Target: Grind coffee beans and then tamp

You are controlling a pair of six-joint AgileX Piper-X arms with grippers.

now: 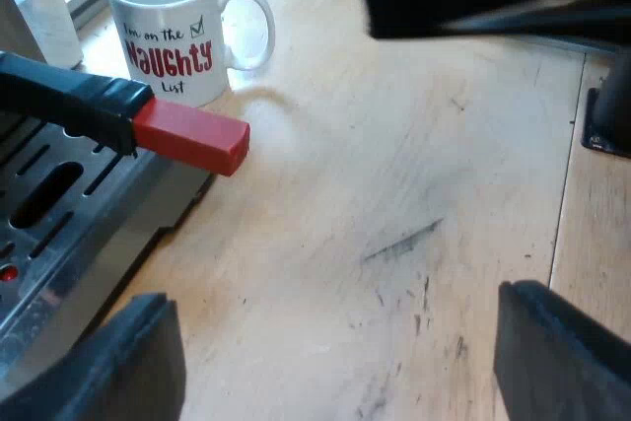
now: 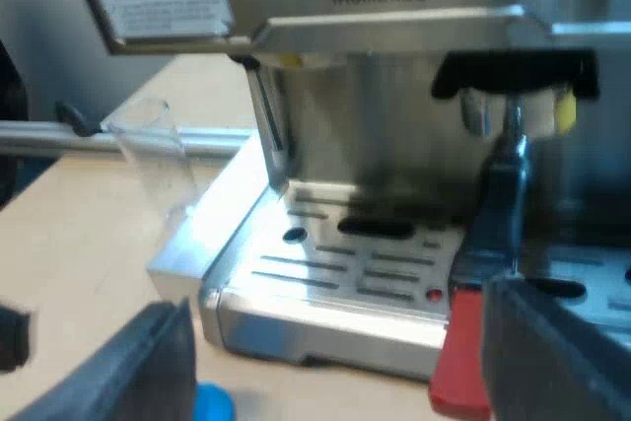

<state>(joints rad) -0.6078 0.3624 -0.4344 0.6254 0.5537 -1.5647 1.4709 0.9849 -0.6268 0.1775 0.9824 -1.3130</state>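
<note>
Handle red end [image 2: 455,352] at machine [image 2: 375,76] front, just inside spread R gripper [image 2: 340,367].

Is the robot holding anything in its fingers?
Nothing. The left fingers are spread over the table; the right fingers are spread near the handle's red end, not closed on it.

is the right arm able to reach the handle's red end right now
Likely yes: the right gripper has its fingers open and the red end sits between them, nothing in the way.
</note>
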